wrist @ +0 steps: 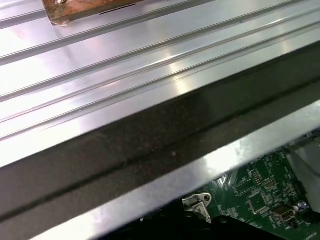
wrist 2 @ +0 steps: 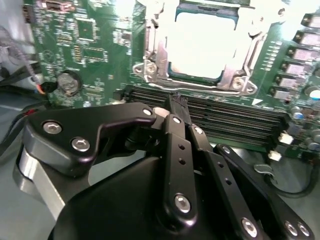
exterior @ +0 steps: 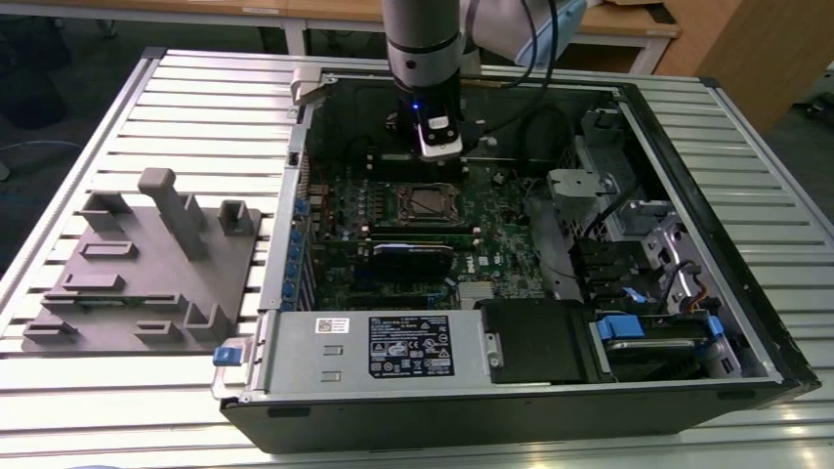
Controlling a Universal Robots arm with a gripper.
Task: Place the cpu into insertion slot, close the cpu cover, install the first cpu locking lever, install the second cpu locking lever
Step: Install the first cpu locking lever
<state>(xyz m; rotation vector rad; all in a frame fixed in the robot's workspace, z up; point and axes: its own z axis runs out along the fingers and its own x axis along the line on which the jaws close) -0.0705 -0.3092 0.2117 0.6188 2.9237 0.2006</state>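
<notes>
In the second wrist view the insertion slot (wrist 2: 155,75) lies on the green board just beyond my gripper (wrist 2: 176,100). Its pale centre is the dull silver top of the cpu (wrist 2: 200,42), lying flat inside. The cpu cover (wrist 2: 235,75), a silver metal frame, lies around the chip. I cannot make out how the locking levers stand. My gripper's black fingers are shut together with nothing between them, over the long black memory slots (wrist 2: 225,117). In the exterior view the gripper (exterior: 440,156) hangs inside the open case, a little behind the insertion slot (exterior: 428,203).
The open computer case (exterior: 729,147) lies on a slatted metal table (exterior: 195,88). A grey fixture block (exterior: 144,264) stands at the exterior view's left. A white-labelled power supply (exterior: 410,347) fills the case front. The case's dark wall (wrist: 150,145) runs close to the wrist.
</notes>
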